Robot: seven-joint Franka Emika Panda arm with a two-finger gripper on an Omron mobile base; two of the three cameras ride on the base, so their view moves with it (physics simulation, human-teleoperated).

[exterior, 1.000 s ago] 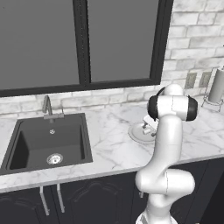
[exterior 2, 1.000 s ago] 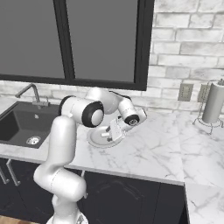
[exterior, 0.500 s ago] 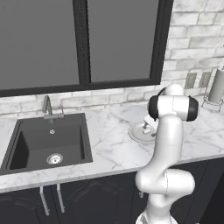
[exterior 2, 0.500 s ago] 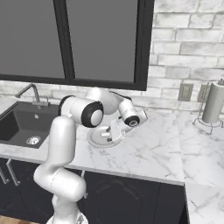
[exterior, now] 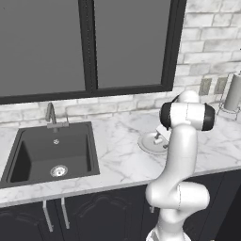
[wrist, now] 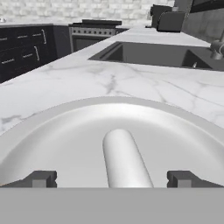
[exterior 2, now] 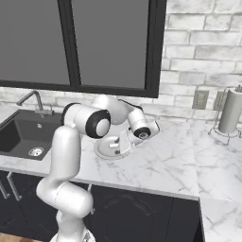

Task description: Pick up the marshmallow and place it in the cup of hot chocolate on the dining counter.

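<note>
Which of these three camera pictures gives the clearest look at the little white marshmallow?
The hand view: the marshmallow lies large and close on the plate, between the open claw's two tips. In the left base view it is a small white speck beside the arm; in the right base view a small pale piece by the claw.

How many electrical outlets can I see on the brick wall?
2. Both sit side by side on the brick wall above the marble worktop: one outlet nearer the window, the other outlet beside the paper towel holder. Others may be hidden outside the views.
</note>
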